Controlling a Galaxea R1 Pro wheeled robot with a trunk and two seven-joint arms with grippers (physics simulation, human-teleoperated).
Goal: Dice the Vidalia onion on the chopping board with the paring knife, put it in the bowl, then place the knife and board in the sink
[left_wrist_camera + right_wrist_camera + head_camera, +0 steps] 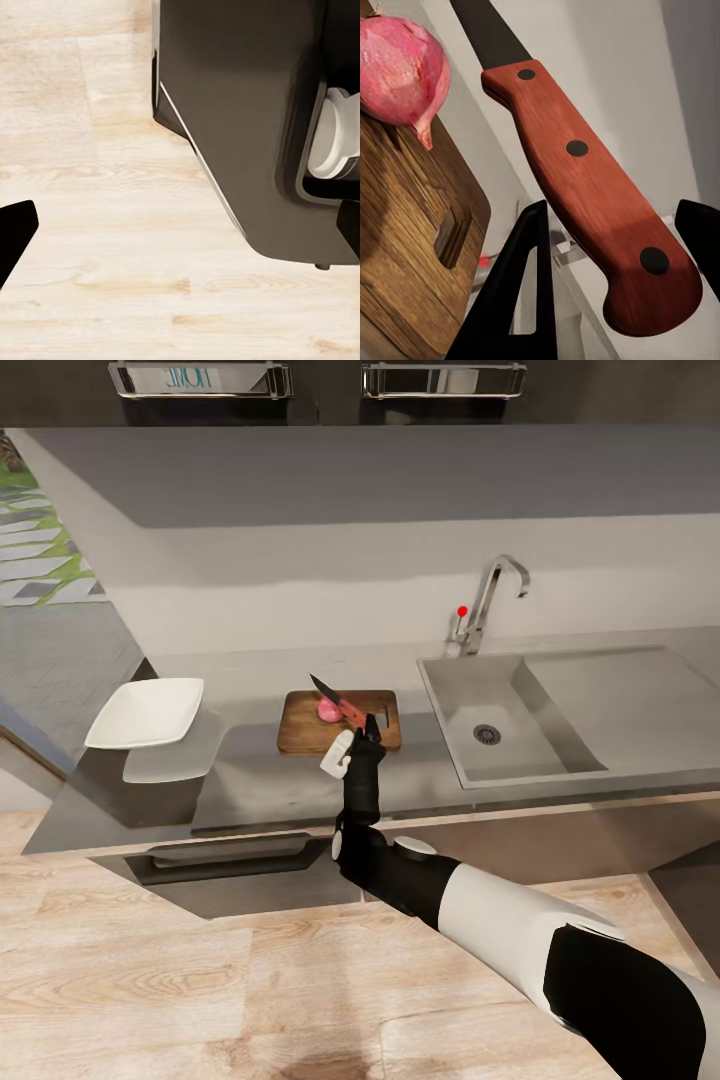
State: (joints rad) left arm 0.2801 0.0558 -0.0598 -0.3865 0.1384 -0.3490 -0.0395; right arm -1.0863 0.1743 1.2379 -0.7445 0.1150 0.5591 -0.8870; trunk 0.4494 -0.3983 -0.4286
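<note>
- Head view: the right hand (368,732) reaches over the front edge of the grey tabletop (270,780) to the chopping board (338,721), which lies just left of the sink (510,720). The Vidalia onion (327,709), pinkish and still whole, sits on the board. The paring knife (338,702) slants above it, dark blade pointing up and away, reddish handle at the hand. The white bowl (147,712) stands well to the left on the tabletop, with nothing in it. The sink basin holds nothing I can see.
- Judgement: the step in hand is the dicing. The onion is out of the sink and on the board but uncut. The next move calls for bringing the blade down squarely onto the onion without pushing it off the board.
- Left wrist view: pale wooden floor (97,187) and a dark part of the robot's own body. A dark fingertip shows at each side edge; the left hand is open.
- Right wrist view: the handle, with three dark rivets, lies between the two dark fingers (521,300), which appear clamped on its butt end. The onion's skin is mottled pink with a small pointed tip, resting on the board near its slot handle.
</note>
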